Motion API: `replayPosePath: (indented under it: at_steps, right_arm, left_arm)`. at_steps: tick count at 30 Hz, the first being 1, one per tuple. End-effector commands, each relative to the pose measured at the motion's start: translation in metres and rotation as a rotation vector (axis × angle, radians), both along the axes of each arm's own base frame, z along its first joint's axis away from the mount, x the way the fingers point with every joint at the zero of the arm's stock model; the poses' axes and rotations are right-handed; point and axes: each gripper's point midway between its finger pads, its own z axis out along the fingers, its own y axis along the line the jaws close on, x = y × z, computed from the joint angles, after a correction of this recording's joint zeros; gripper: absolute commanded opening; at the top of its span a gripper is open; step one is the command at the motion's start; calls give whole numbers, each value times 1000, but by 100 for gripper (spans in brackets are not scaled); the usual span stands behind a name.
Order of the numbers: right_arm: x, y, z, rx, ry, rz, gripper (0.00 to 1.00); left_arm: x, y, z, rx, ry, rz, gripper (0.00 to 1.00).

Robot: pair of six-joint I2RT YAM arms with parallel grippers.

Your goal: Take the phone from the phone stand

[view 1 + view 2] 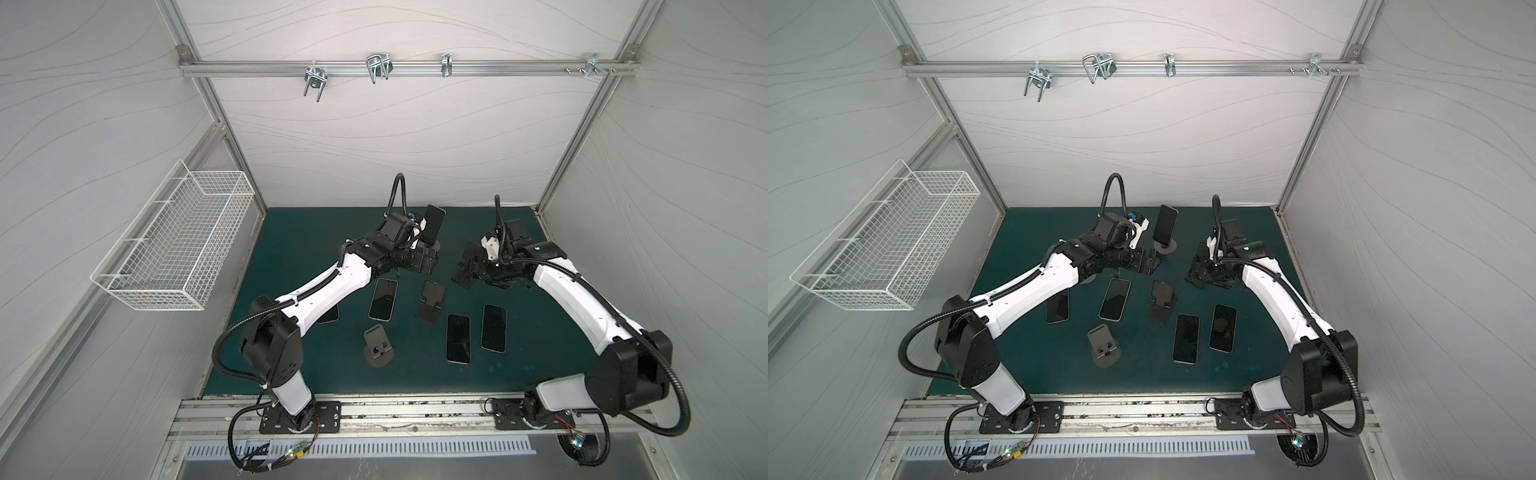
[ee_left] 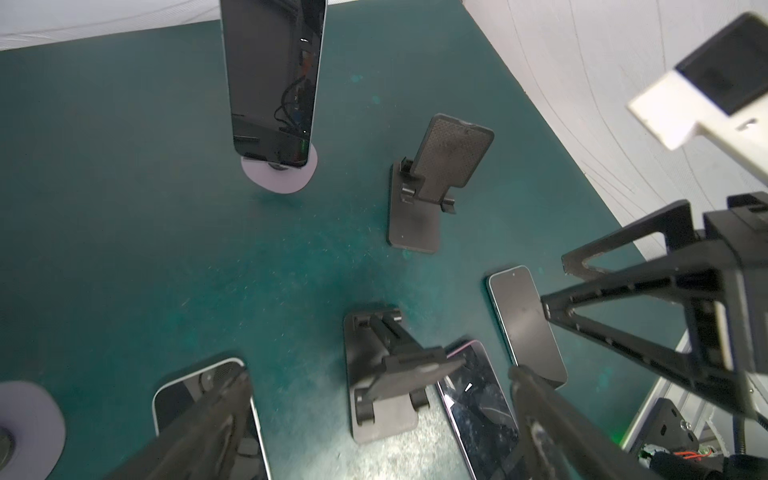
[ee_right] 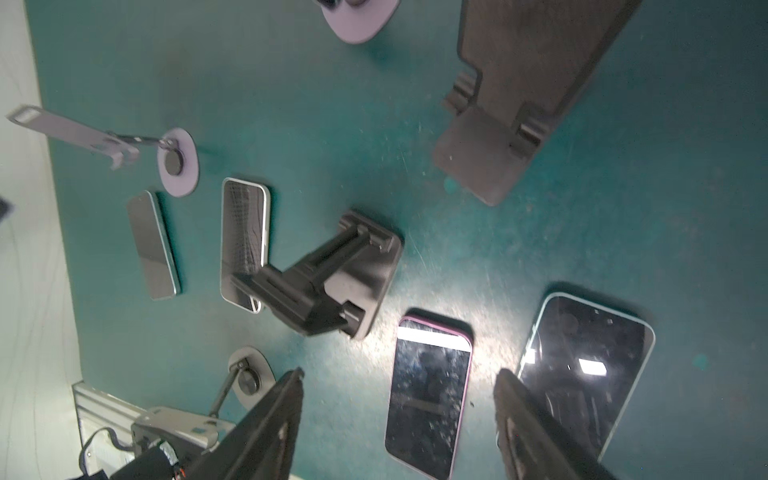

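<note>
so in a top view the phone [image 1: 1165, 224] is seen propped nearly upright in the phone stand [image 1: 1166, 249] at the back of the green mat [image 1: 1034, 232], with only a bit of the stand's round base shown below it. The left gripper [image 1: 1152, 262] is parked just beside it, though contact can't really be judged from up there, and the right gripper [image 1: 1198, 270] is kinda lost in a clump of black plastic, so its jaws can't be read. In the left wrist view the phone [image 2: 274, 79] is cut off at its top by the frame edge. Glossy black glass with a pale rim is shown, and the phone stand [image 2: 279, 176] is seen as a matte lilac disc, half covered by the phone's lower end. The left gripper [image 2: 380, 374] is spread wide with nothing pinched, its dark fingers blurred, and a matte black folding stand [image 2: 390, 422] is seen on the mat beyond them. In the right wrist view the right gripper [image 3: 399, 378] is held apart too, nothing gripped, fingers smeared out of focus. A purple-rimmed phone [image 3: 428, 395] is laid flat on the scuffed mat, and a lilac disc [image 3: 361, 18] is clipped by the frame edge, so it can't be told whether that's the phone stand
</note>
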Motion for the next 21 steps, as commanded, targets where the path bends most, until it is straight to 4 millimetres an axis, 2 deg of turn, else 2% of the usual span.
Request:
replayPosePath:
  at_steps: [1,12,17,21]
  right_arm:
    - [18,7,8,50,-36,-12,73]
    - [49,24,14,127,-29,-58,70]
    - [63,27,17,150,-71,-79,62]
    - [71,29,17,155,-101,-77,60]
  left_arm:
    - [25,-12,23,-62,-68,-18,98]
    - [78,-21,8,-79,-105,3,98]
    - [101,-17,-3,-40,-134,22,98]
    - [114,-19,-10,-30,-159,15,98]
